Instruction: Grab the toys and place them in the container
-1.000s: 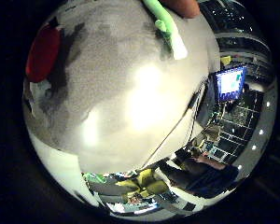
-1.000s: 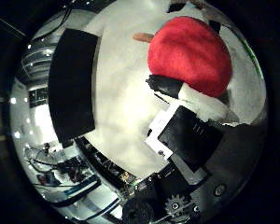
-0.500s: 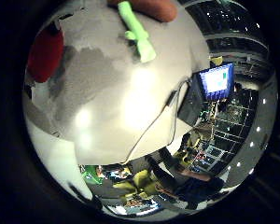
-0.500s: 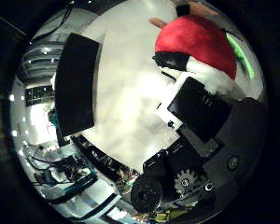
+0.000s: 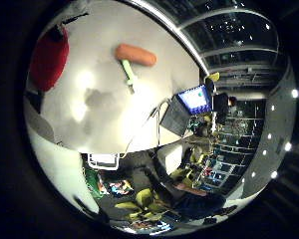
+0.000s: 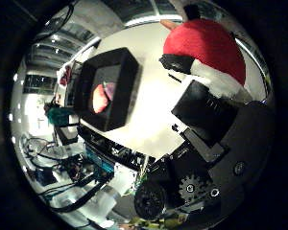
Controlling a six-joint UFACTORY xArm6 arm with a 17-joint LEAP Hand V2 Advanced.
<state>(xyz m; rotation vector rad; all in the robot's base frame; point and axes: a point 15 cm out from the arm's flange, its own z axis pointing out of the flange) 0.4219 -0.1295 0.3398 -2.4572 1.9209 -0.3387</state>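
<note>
Red plush toy [image 6: 209,50] sits clamped in the robot hand [image 6: 206,120] beside black container [image 6: 108,88].

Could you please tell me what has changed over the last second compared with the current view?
The hand has risen from the table with the red plush toy held against its fingers, so the black container now shows its inside. The carrot toy stayed on the table.

Plush toy [image 6: 209,50] held at the hand [image 6: 216,129]; container [image 6: 108,88] on table [image 6: 149,115] holds 1 toy [image 6: 101,98]; carrot toy [image 5: 132,57] lies on table apart
</note>
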